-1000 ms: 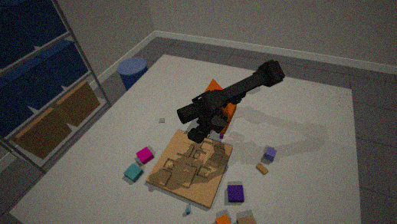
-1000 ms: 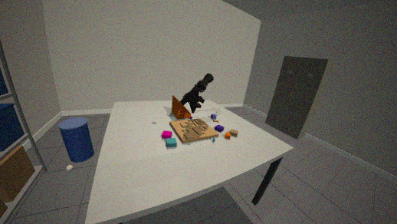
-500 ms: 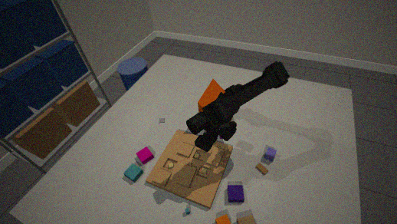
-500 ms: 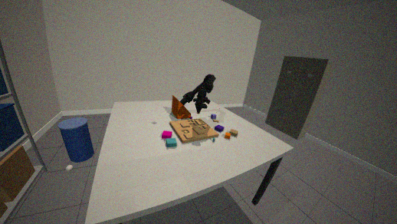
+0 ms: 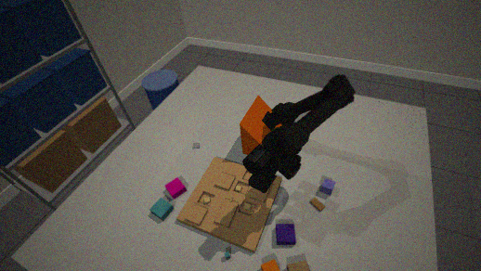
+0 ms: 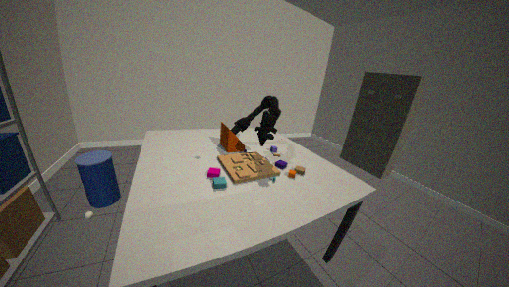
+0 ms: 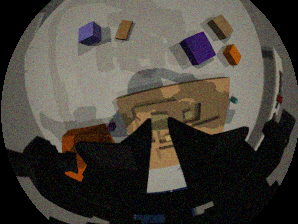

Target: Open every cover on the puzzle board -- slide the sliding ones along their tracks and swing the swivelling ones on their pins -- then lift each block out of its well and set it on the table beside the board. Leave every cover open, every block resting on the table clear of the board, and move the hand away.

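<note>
Tan board (image 5: 232, 237) (image 6: 243, 179) (image 7: 200, 87), flat on table (image 5: 130, 195) (image 6: 197, 226) (image 7: 150, 55) — square, shallow wells, thin raised covers, pale blocks in two wells. Gripper (image 5: 261, 186) (image 6: 262, 143) (image 7: 158, 120) above it, fingers narrowly apart on something — can't tell what.

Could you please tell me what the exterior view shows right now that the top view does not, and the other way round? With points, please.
Only the exterior view: a dark door panel (image 6: 380, 123) and a table leg (image 6: 342, 233).

Only the top view: no distinct object I can name with confidence.

Both: the puzzle board (image 5: 190, 215) (image 6: 238, 177), blue bin (image 5: 160, 81) (image 6: 99, 179) and magenta block (image 5: 175, 187) (image 6: 213, 172).
</note>
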### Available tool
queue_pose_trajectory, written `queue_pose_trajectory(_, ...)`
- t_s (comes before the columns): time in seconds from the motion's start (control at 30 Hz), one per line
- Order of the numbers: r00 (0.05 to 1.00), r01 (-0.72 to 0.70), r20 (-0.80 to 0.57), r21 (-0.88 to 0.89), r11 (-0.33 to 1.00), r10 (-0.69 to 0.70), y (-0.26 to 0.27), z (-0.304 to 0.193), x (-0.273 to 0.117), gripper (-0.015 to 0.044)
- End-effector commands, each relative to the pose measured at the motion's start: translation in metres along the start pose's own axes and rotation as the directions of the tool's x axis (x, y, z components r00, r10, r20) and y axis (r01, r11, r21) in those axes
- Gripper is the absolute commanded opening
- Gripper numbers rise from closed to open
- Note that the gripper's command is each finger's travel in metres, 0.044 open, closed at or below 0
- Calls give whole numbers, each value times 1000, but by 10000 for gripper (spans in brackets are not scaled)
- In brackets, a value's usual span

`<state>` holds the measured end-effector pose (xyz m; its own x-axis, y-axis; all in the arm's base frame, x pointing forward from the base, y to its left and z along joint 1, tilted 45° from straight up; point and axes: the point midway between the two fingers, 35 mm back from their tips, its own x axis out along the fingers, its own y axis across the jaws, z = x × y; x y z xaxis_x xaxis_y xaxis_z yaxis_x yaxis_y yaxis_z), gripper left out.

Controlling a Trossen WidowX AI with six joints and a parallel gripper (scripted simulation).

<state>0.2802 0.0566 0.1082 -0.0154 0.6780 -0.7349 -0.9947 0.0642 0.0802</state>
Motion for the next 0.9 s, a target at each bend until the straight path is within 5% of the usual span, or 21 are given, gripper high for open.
queue_pose_trajectory(0.0, 1000, 2, 7, -1, 1000, -2, -1, 15, -1, 80)
queue_pose_trajectory(0.87, 999, -7, 38, -6, 1000, 7, 12, 95, -1, 80)
